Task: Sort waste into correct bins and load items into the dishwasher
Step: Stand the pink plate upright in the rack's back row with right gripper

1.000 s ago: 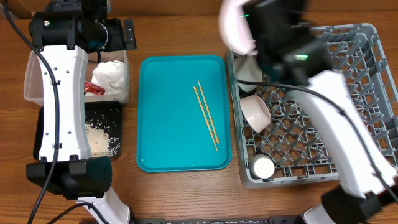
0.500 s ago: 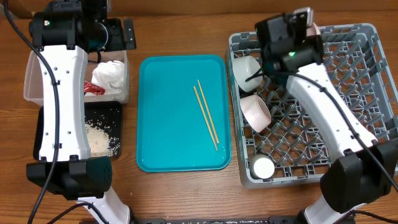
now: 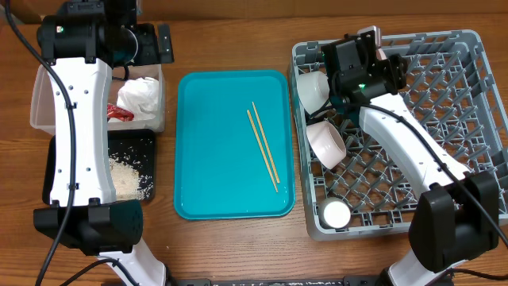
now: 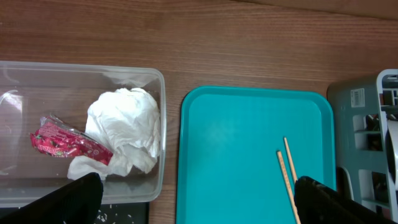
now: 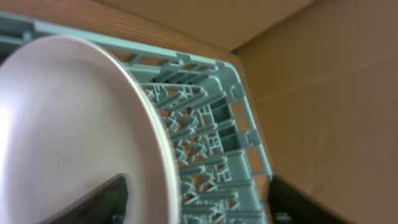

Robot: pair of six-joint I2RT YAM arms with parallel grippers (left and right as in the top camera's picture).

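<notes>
Right arm (image 3: 413,151) has dropped to the dish rack (image 3: 452,103), our right jaws now sprung wide around the pale pink plate (image 5: 74,124) standing on edge inside; touching it, we can't tell. Overhead barely shows that plate. Left jaws gape empty by the clear tub (image 4: 158,124).

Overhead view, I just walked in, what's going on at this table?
A robot is tidying up. Its right hand, open, is at a pale pink plate standing on edge in the grey dish rack, beside two bowls and a cup. The left hand hangs open and empty over the clear tub, which holds the red wrapper and napkin. Rice lies on the black tray; two chopsticks lie on the teal tray, not yet loaded.
</notes>
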